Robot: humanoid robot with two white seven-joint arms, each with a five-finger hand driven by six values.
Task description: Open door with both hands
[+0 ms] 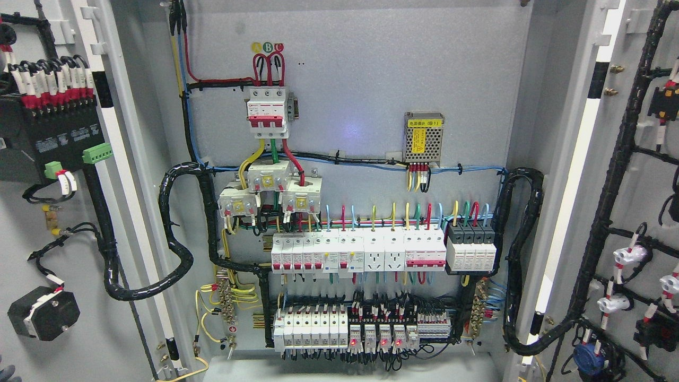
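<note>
Both doors of the cabinet stand swung wide — the left door fills the picture's left edge, the right door its right, each showing its wired inner face. Between them the back panel is fully exposed, so the opening itself looks done. Neither robot hand can be made out: only a small grey shape shows at the bottom left corner, too little to name, and the state of the fingers cannot be told. The risk from here lies in the wiring. Black harnesses loop from the panel to each door, and pushing a door further out could strain or tug them. Red lamps glow along the bottom row of relays, suggesting the cabinet is powered — a hand straying inward could brush the breakers or the terminal row. Smaller parts on the doors, such as the green plugs at left and white lamp holders at right, could be knocked by a careless withdrawal.
</note>
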